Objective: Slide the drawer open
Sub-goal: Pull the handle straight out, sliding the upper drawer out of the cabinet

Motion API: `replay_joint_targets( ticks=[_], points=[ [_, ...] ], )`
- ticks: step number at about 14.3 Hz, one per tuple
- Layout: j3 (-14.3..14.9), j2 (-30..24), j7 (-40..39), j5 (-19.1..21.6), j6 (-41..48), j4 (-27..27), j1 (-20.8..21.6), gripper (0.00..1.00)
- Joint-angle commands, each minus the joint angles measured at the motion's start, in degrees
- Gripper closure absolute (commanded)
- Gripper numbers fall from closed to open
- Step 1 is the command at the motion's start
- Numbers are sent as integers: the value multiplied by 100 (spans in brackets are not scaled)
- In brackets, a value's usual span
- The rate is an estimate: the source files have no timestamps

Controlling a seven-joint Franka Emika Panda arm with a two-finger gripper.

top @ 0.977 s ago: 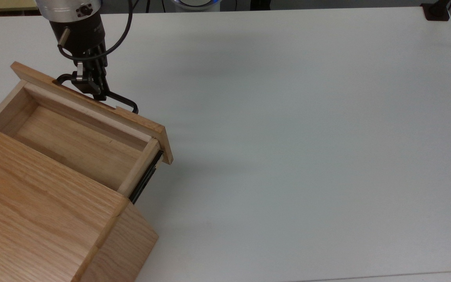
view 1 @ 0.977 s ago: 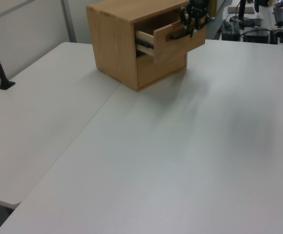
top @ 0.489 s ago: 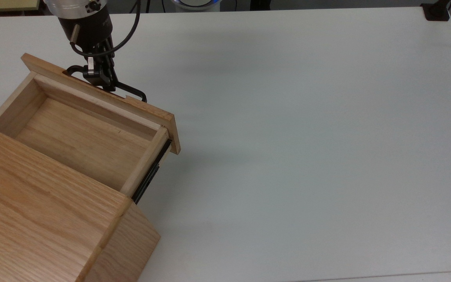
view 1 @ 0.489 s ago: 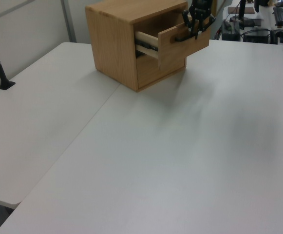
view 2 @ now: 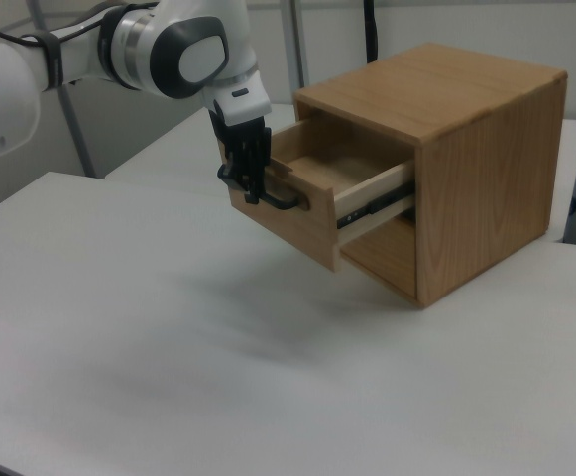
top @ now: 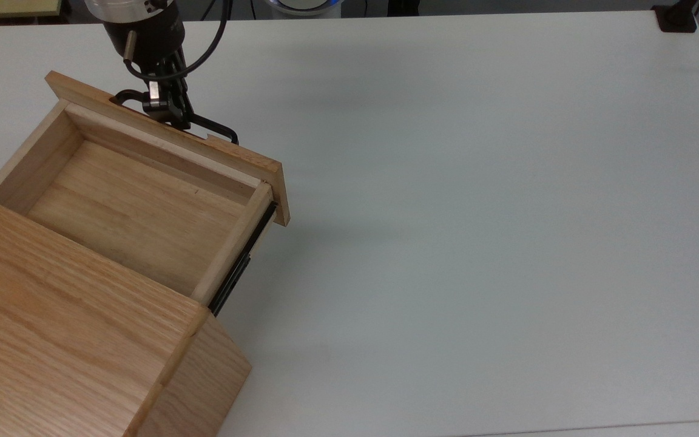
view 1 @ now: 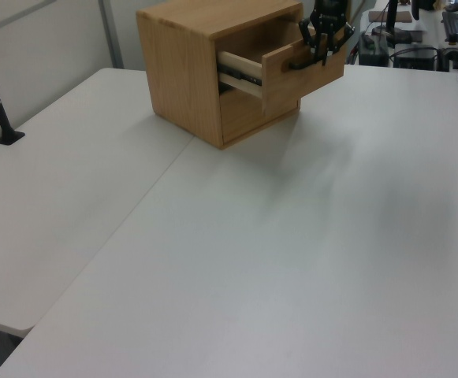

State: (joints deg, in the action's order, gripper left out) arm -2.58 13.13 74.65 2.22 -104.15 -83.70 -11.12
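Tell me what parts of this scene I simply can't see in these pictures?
- Back of the drawer: top view, under the cabinet top.
- Middle of the handle: top view, covered by the gripper.
- Cabinet's near left corner: top view, cut off by the picture's edge.
- Space below the drawer: right view, in shadow.

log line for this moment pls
gripper: shut on handle | drawer: pulled well out of cabinet, inside bare | table
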Motion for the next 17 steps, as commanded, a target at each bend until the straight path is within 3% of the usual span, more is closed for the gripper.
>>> replay_joint_targets(
  ticks=[1,5,9,10,11,12,13,17],
  points=[
    [-304,-512,-1163,68,193,-655,171,97],
    [-339,-680,-1137,68,193,-876,241,97],
    [-339,-689,-1119,68,211,-946,251,87],
    [-339,-689,-1111,68,202,-946,251,73],
    [-339,-689,-1119,68,202,-946,251,40],
    [-339,-689,-1119,59,193,-929,251,14],
    [-339,-689,-1102,59,202,-920,242,1],
    [-339,-803,-1163,15,307,-876,251,0]
  ],
)
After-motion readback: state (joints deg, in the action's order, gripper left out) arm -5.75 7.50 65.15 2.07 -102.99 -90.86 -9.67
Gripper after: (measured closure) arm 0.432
